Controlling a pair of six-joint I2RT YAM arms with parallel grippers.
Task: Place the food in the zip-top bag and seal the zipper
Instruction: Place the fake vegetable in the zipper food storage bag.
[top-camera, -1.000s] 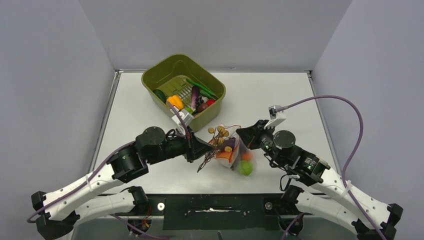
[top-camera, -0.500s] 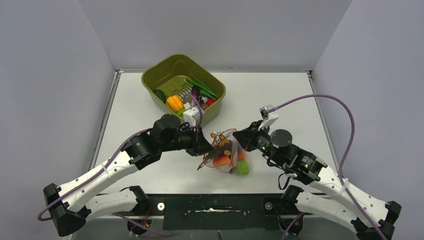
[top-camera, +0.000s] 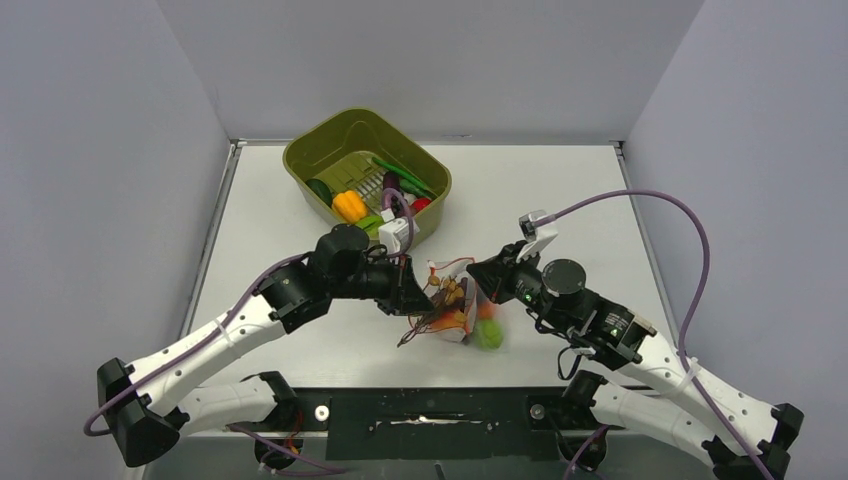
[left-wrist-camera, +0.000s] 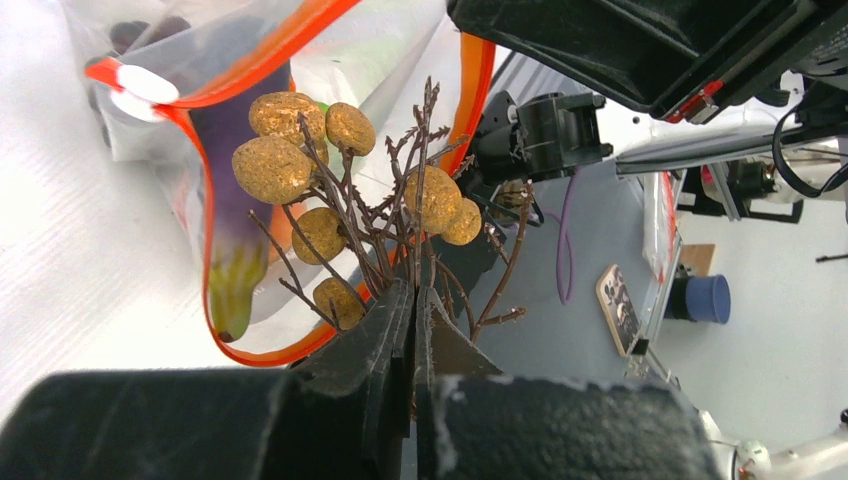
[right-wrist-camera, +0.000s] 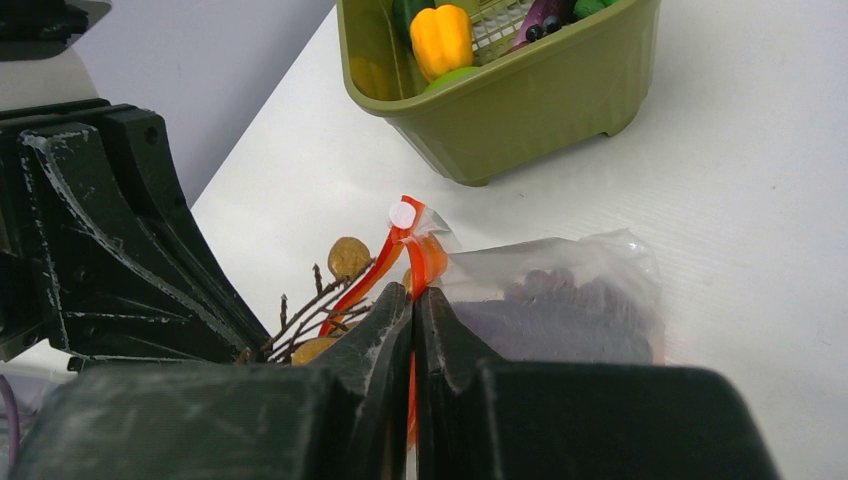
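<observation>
1. A white table (top-camera: 570, 200) stands in a booth of plain grey walls (top-camera: 100, 150). Both arms reach in from its near edge.
2. An olive-green tub (top-camera: 316, 131) sits towards the back left. In it lie a yellow-orange pepper (top-camera: 349, 205), a purple eggplant (top-camera: 390, 183) and green beans (top-camera: 402, 173).
3. The zip-top bag (top-camera: 468, 318) is on the table in front of the tub, between the two grippers. Its mouth gapes, and the red-orange zipper (left-wrist-camera: 203, 262) curves round the opening.
4. Through the clear plastic I see dark purple grapes (right-wrist-camera: 560, 292), an orange fruit (top-camera: 445, 322) and a green round fruit (top-camera: 488, 336).
5. The right gripper (right-wrist-camera: 413, 300) is pinched tight on the zipper strip at the bag's mouth.
6. The left gripper (left-wrist-camera: 412, 296) is clamped on the stems of a twig sprig (left-wrist-camera: 345, 200) with tan berries, which sits at the open mouth.
</observation>
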